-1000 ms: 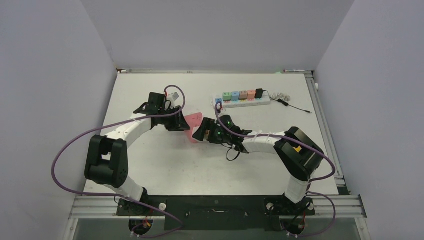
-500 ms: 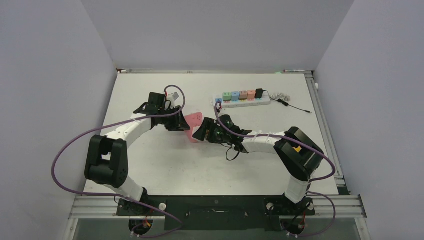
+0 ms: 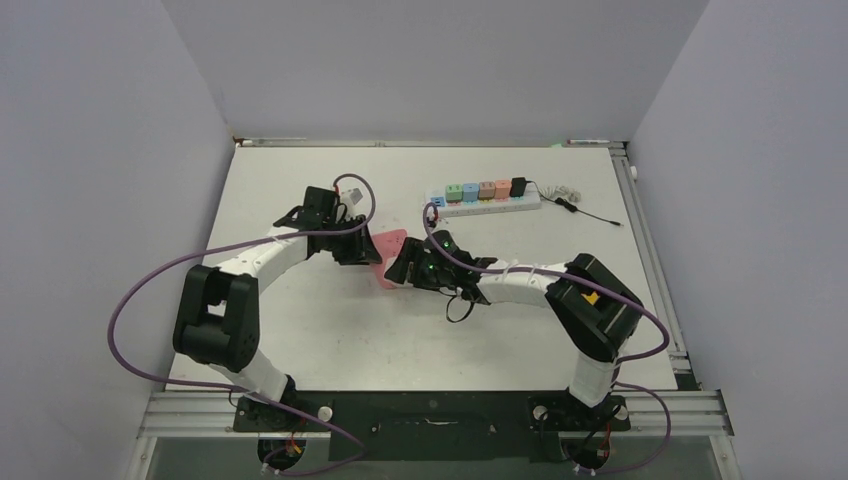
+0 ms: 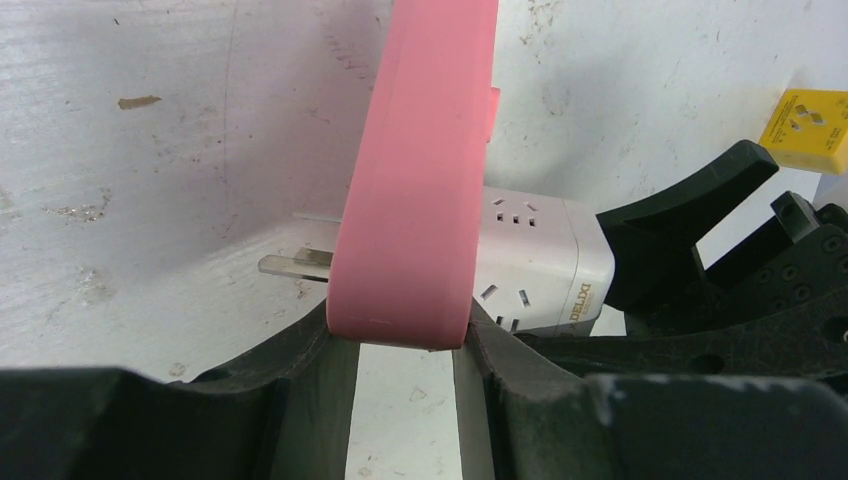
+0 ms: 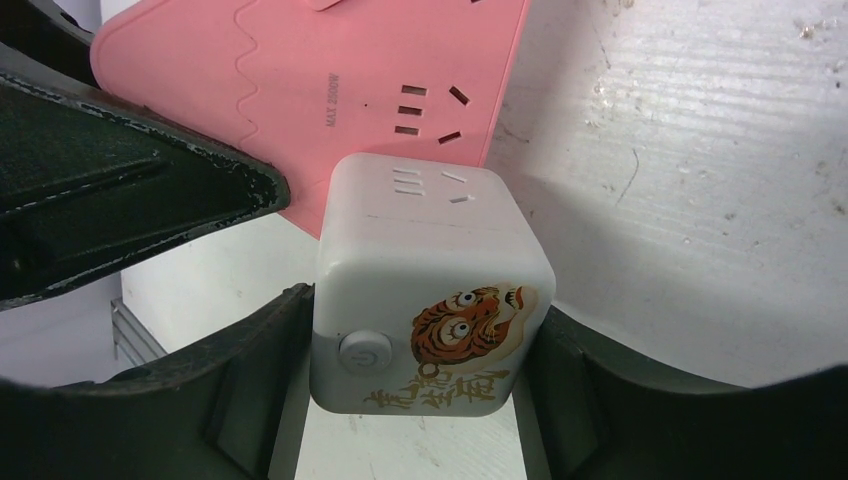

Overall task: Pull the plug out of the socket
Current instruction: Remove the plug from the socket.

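The socket [image 3: 389, 249] is a flat pink adapter standing on edge at mid-table. My left gripper [image 3: 362, 250] is shut on its lower edge [image 4: 415, 180], one finger against each face. Metal prongs [image 4: 295, 265] stick out of its far face. The plug [image 5: 430, 290], a white cube with a tiger print and a round button, sits flush against the pink socket [image 5: 330, 70]. My right gripper [image 5: 425, 380] is shut on the cube's two sides. In the left wrist view the white plug [image 4: 535, 262] shows behind the pink edge, with the right gripper's fingers [image 4: 680, 230] around it.
A white power strip [image 3: 483, 196] carrying several coloured cubes lies at the back, with a thin black cable [image 3: 590, 211] trailing to its right. A small yellow block [image 4: 808, 118] lies on the table beyond the plug. Grey walls enclose the table on three sides.
My right gripper has shut onto the white plug. The left arm has shifted slightly right, still holding the pink socket.
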